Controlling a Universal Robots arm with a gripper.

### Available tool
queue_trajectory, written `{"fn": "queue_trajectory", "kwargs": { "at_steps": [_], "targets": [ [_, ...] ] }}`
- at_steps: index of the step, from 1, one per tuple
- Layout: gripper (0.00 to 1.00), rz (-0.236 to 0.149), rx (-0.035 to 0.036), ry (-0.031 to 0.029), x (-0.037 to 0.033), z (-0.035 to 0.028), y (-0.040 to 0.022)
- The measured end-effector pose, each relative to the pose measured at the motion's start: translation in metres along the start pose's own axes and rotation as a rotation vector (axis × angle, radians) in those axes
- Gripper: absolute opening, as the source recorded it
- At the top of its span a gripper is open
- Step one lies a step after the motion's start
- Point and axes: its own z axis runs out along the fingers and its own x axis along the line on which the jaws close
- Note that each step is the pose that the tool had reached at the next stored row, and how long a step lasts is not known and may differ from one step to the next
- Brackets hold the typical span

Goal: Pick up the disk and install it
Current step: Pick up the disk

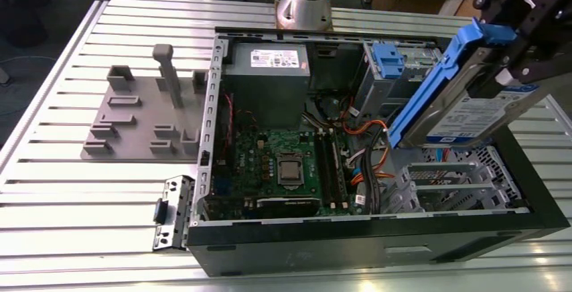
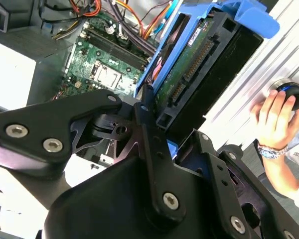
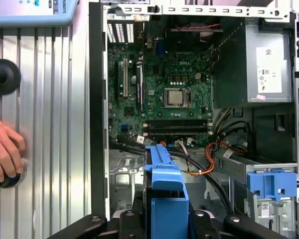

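An open computer case point(image 1: 376, 242) lies on the slatted metal desk point(image 1: 80, 232), its green motherboard point(image 1: 277, 161) exposed, a grey power supply box point(image 1: 268, 81) at its far end. A grey moulded fixture point(image 1: 134, 121) stands at the exterior view's left

The disk point(image 1: 469, 114) is seen as a flat silver drive with a white-and-blue label, edged by a bright blue plastic frame. It is held clear of every surface, clamped in the gripper point(image 1: 508, 81). It is tilted steeply on edge above the open computer case point(image 1: 376, 238), toward the exterior view's right. In the second wrist view its green circuit-board side and connectors are shown.
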Motion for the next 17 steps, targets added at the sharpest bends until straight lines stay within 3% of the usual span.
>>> {"fn": "queue_trajectory", "kwargs": {
  "at_steps": [10, 17],
  "targets": [
    [0.36, 0.000, -0.0004, -0.0092, 0.0149, 0.0053, -0.0119],
    [0.36, 0.000, -0.0014, -0.0105, 0.0207, 0.0112, -0.0246]
  ]
}}
